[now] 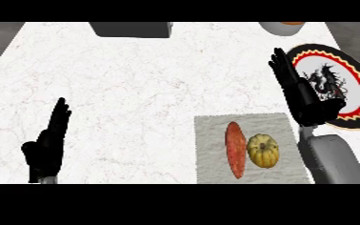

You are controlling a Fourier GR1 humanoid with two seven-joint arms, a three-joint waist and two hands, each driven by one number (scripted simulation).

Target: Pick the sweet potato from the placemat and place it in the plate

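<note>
Sweet potato (pixel 235 149) on the placemat (pixel 211 143), right hand (pixel 302 97) open beside the plate (pixel 352 66), left hand (pixel 48 145) open too.

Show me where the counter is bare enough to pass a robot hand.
Bare counter spans between left robot hand and placemat. Crowded: right robot hand overlaps the plate; sweet potato and squash fill the placemat.

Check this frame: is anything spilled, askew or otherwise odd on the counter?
Nothing stands out. The sweet potato and a small squash lie side by side on the placemat; the plate looks intact.
</note>
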